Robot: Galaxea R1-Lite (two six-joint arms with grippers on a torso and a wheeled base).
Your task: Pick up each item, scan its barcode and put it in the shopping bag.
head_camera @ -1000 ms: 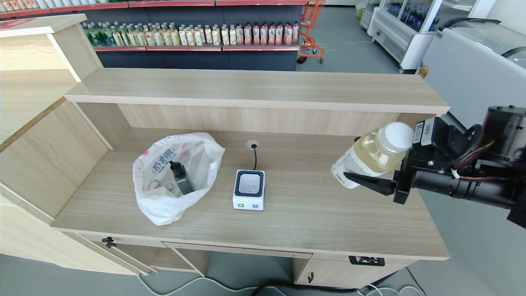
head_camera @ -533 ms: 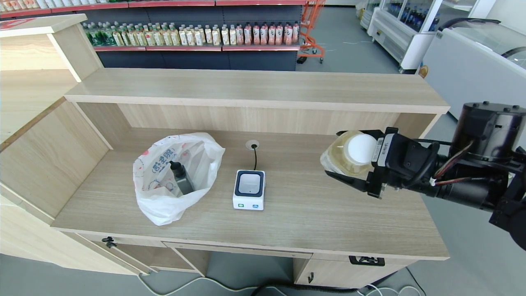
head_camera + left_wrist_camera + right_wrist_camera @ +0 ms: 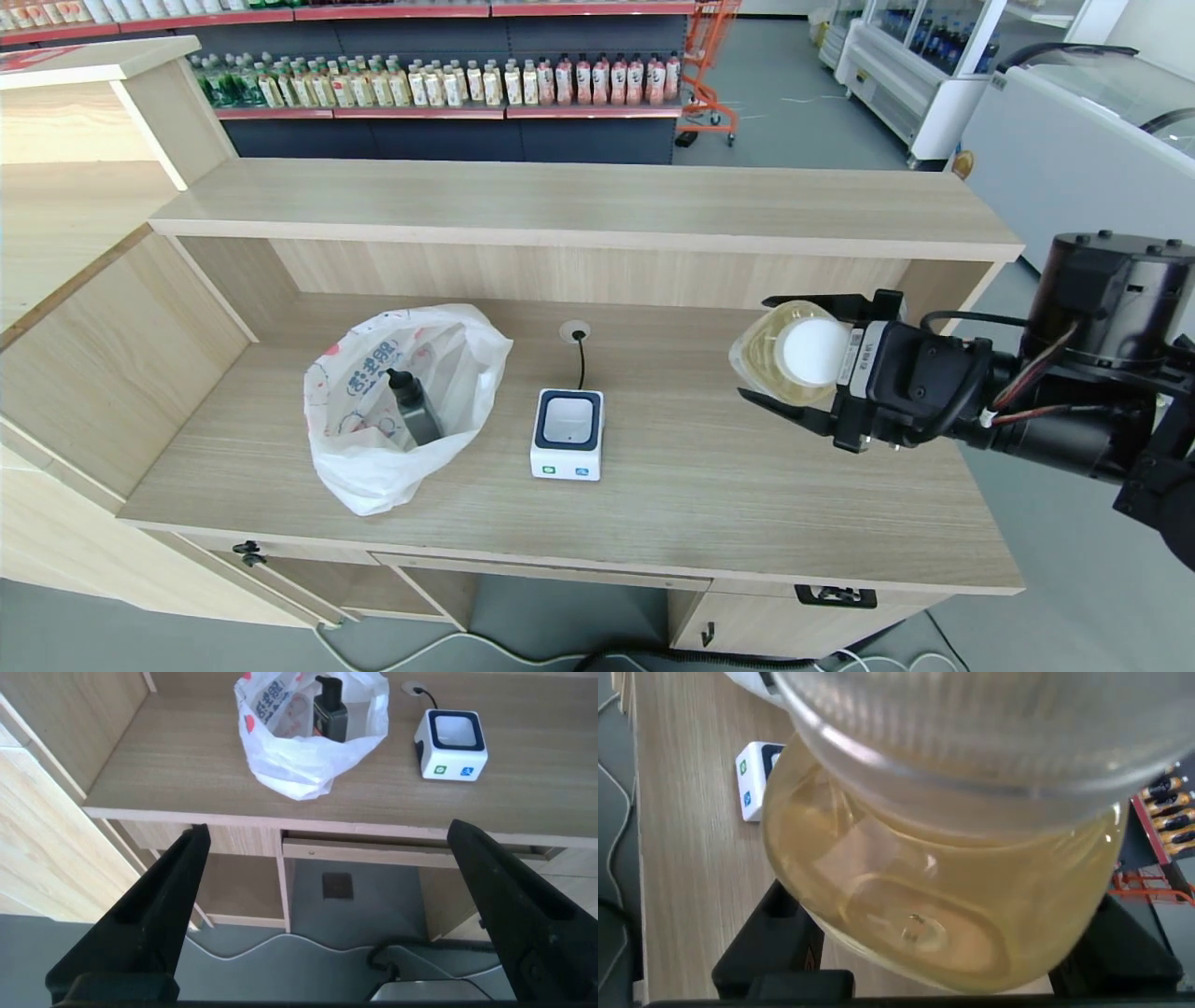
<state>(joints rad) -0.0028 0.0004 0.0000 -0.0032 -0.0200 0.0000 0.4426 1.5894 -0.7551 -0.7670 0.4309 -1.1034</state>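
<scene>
My right gripper [image 3: 777,359] is shut on a clear bottle [image 3: 780,353] of pale yellow liquid with a white cap [image 3: 815,352], held in the air above the right side of the counter, cap end toward the head camera. In the right wrist view the bottle [image 3: 943,859] sits between the black fingers [image 3: 775,943]. The white barcode scanner [image 3: 567,433] with a dark window stands mid-counter, left of the bottle. A white shopping bag [image 3: 401,401] lies open at the left with a dark bottle [image 3: 411,407] inside. My left gripper [image 3: 327,924] hangs open in front of the counter, above its front edge.
The wooden counter [image 3: 700,467] has a raised back shelf [image 3: 579,201] and a side wall at the left. The scanner's cable runs to a grommet [image 3: 573,329] behind it. In the left wrist view the bag [image 3: 308,728] and scanner [image 3: 450,744] sit above drawers.
The right gripper swung the bottle left and turned it, so its cap now faces the head camera; it is still moving. The head view shifted slightly.
</scene>
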